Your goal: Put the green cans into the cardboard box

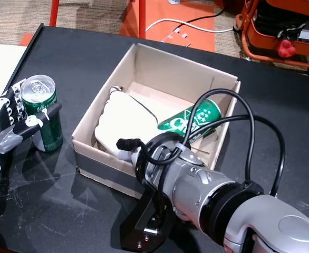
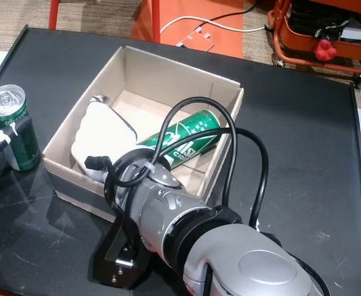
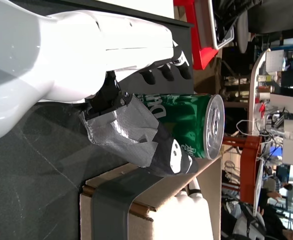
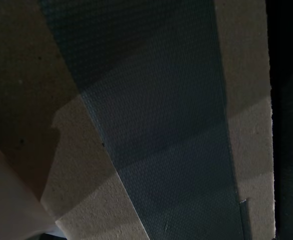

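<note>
Lifting the upright green can over the cardboard box wall looks like the risky part: a low carry would clip the rim, and a loose hold could let it slip onto the black worktop. The left hand is around this can but not closed on it, with a gap between the fingers and its side, just beside the box. The right hand rests inside the box, next to a second can lying on its side there; whether its fingers are apart or together, I cannot tell.
</note>
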`<state>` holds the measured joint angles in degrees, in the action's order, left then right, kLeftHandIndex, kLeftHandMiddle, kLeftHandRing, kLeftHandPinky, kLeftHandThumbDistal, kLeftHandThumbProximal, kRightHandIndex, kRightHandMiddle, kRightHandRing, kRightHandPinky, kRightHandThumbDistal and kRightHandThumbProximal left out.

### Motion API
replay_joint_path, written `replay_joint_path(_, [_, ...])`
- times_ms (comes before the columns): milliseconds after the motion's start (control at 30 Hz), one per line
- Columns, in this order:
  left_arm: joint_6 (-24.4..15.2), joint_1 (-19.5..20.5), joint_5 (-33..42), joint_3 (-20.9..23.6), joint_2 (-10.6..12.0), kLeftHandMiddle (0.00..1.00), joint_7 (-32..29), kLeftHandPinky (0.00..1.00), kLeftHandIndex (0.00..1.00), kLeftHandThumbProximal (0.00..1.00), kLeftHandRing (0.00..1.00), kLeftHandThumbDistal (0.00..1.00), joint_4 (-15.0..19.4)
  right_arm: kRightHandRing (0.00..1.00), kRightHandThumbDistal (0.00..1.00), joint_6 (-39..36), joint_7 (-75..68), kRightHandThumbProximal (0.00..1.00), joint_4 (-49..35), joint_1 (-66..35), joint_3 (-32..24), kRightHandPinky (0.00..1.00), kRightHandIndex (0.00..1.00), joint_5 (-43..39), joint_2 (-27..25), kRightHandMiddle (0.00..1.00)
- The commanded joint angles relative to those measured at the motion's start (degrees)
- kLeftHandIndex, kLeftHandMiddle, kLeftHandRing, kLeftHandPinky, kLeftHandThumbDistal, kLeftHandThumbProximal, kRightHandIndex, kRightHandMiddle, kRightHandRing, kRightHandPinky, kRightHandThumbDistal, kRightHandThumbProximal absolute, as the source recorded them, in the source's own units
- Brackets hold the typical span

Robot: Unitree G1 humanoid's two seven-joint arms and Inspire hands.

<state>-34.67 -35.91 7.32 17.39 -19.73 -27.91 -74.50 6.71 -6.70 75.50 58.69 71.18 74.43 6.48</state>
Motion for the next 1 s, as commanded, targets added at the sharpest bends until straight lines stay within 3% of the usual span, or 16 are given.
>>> replay_joint_path(0, [1.66, 0.73, 0.05, 0.60, -0.51, 0.88, 0.08, 0.90, 0.95, 0.26, 0.90, 0.92, -0.88, 0.60, 0.73, -5.90, 5.93, 0.10, 6.42, -9.77, 1.46, 0.56, 0.83, -0.12, 11.15, 0.70])
replay_joint_path(67, [1.93, 0.84, 0.30, 0.95, -0.42, 0.87, -0.02, 0.90, 0.95, 0.26, 0.90, 0.94, -0.93, 0.60, 0.69, -6.44, 4.43, 0.11, 6.34, -9.81, 0.72, 0.54, 0.82, -0.65, 10.85, 0.69])
replay_joint_path(167, [1.80, 1.12, -0.45, 0.71, -0.58, 0.87, 0.63, 0.90, 0.94, 0.28, 0.90, 0.95, -0.91, 0.67, 0.54, -6.22, 5.26, 0.17, 6.36, -9.90, -0.35, 0.67, 0.81, -1.41, 10.77, 0.73])
replay_joint_path(233, [1.60, 1.30, -0.83, 0.55, -0.72, 0.87, 0.82, 0.90, 0.94, 0.30, 0.90, 0.95, -0.88, 0.69, 0.55, -5.99, 5.83, 0.15, 6.39, -9.96, -0.92, 0.69, 0.82, -1.81, 11.03, 0.75])
replay_joint_path(333, [1.21, 1.56, -1.10, 0.43, -0.86, 0.86, 1.10, 0.89, 0.93, 0.29, 0.90, 0.94, -0.86, 0.93, 0.61, -5.30, 3.73, 0.16, 6.31, -10.49, -3.66, 0.94, 0.72, -4.01, 11.00, 0.82])
replay_joint_path(400, [1.27, 1.73, -0.71, 0.79, -0.84, 0.87, 0.41, 0.89, 0.94, 0.28, 0.91, 0.92, -0.86, 0.96, 0.60, -5.46, 3.40, 0.11, 6.36, -10.45, -2.95, 0.93, 0.74, -3.08, 10.81, 0.86])
replay_joint_path(433, [1.19, 1.82, -0.66, 0.86, -0.82, 0.87, 0.31, 0.89, 0.94, 0.28, 0.91, 0.93, -0.85, 0.83, 0.61, -5.84, 3.96, 0.16, 6.40, -10.27, -2.38, 0.84, 0.75, -2.51, 10.83, 0.80])
replay_joint_path(500, [1.20, 2.01, -0.58, 1.01, -0.77, 0.87, 0.12, 0.88, 0.93, 0.27, 0.90, 0.93, -0.85, 0.73, 0.61, -5.92, 5.63, 0.25, 6.51, -9.90, -0.57, 0.74, 0.77, -0.82, 11.06, 0.73])
replay_joint_path(633, [1.14, 2.27, -0.68, 1.10, -0.69, 0.86, 0.26, 0.87, 0.93, 0.27, 0.89, 0.90, -0.88, 0.65, 0.69, -5.90, 6.71, 0.20, 6.58, -9.66, 1.13, 0.65, 0.77, 0.86, 11.37, 0.67])
replay_joint_path(733, [1.43, 2.36, -0.25, 1.49, -0.51, 0.86, 0.00, 0.87, 0.92, 0.25, 0.89, 0.90, -0.89, 0.67, 0.66, -6.48, 4.78, 0.14, 6.46, -9.75, -0.02, 0.67, 0.77, -0.20, 10.95, 0.69])
replay_joint_path(767, [1.37, 2.43, -0.46, 1.37, -0.53, 0.86, 0.38, 0.87, 0.92, 0.26, 0.89, 0.90, -0.88, 0.71, 0.66, -6.27, 4.59, 0.13, 6.45, -9.84, -0.27, 0.72, 0.79, -0.39, 10.90, 0.73])
replay_joint_path(800, [1.24, 2.50, -0.67, 1.25, -0.56, 0.86, 0.69, 0.87, 0.92, 0.26, 0.89, 0.90, -0.89, 0.81, 0.58, -5.67, 4.04, 0.12, 6.39, -10.26, -2.77, 0.88, 0.75, -2.70, 11.00, 0.78])
replay_joint_path(833, [1.10, 2.57, -0.96, 1.04, -0.65, 0.86, 1.03, 0.87, 0.92, 0.27, 0.89, 0.89, -0.89, 0.87, 0.50, -5.25, 4.52, 0.12, 6.39, -10.41, -3.96, 0.90, 0.75, -3.80, 11.17, 0.83])
replay_joint_path(900, [0.91, 2.68, -1.39, 0.70, -0.79, 0.86, 1.53, 0.88, 0.92, 0.29, 0.89, 0.92, -0.87, 0.82, 0.54, -5.12, 6.12, 0.16, 6.50, -10.14, -2.50, 0.84, 0.75, -2.32, 11.51, 0.81])
replay_joint_path(933, [0.88, 2.73, -1.47, 0.67, -0.82, 0.86, 1.59, 0.88, 0.92, 0.29, 0.89, 0.92, -0.86, 0.67, 0.91, -28.87, 14.07, 0.43, -2.35, -17.47, -30.88, 0.69, 0.70, -37.65, -1.39, 0.70])
replay_joint_path(967, [0.87, 2.77, -1.47, 0.71, -0.85, 0.86, 1.54, 0.88, 0.92, 0.29, 0.89, 0.91, -0.86, 0.71, 0.89, -39.02, 31.42, 0.63, -11.57, -22.42, -62.00, 0.73, 0.71, -70.47, -14.90, 0.71])
